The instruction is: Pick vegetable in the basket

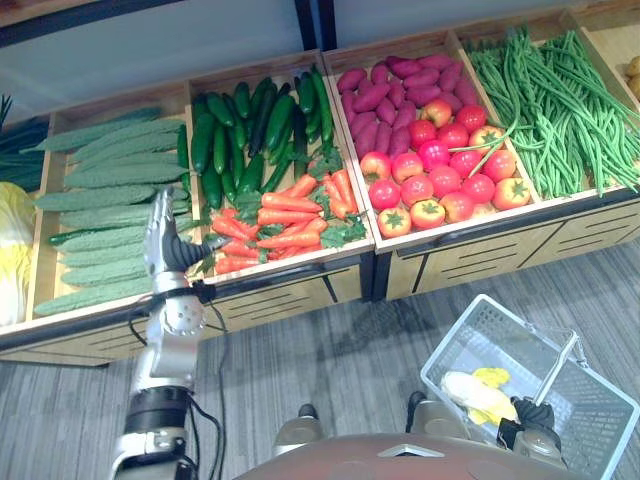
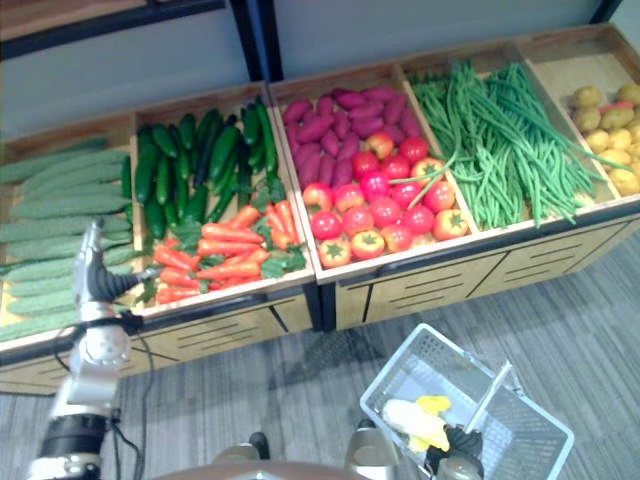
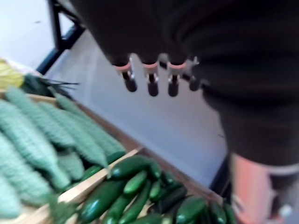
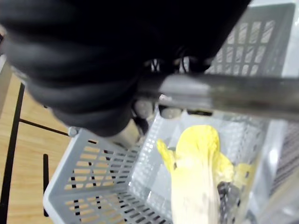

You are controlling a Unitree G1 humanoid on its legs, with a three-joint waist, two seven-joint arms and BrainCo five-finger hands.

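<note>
A pale grey plastic basket (image 1: 450,340) hangs low at the right, in front of the stall. A pale yellow leafy vegetable (image 1: 478,393) lies in it, and it shows up close in the right wrist view (image 4: 196,172). My right hand (image 4: 84,93) is curled round the basket's handle (image 4: 224,95); its dark cover shows at the basket's near side (image 1: 530,418). My left hand (image 1: 160,235) is raised at the stall's front edge, between the bumpy light green gourds (image 1: 110,200) and the carrots (image 1: 270,225). Its fingers (image 3: 152,84) are straight and hold nothing.
Wooden crates run along the stall: dark cucumbers (image 1: 250,130), purple sweet potatoes (image 1: 385,95), tomatoes (image 1: 440,175), green beans (image 1: 560,100), and potatoes (image 2: 610,130) at the far right. A pale cabbage (image 1: 12,250) lies at the far left. Grey floor lies before the stall.
</note>
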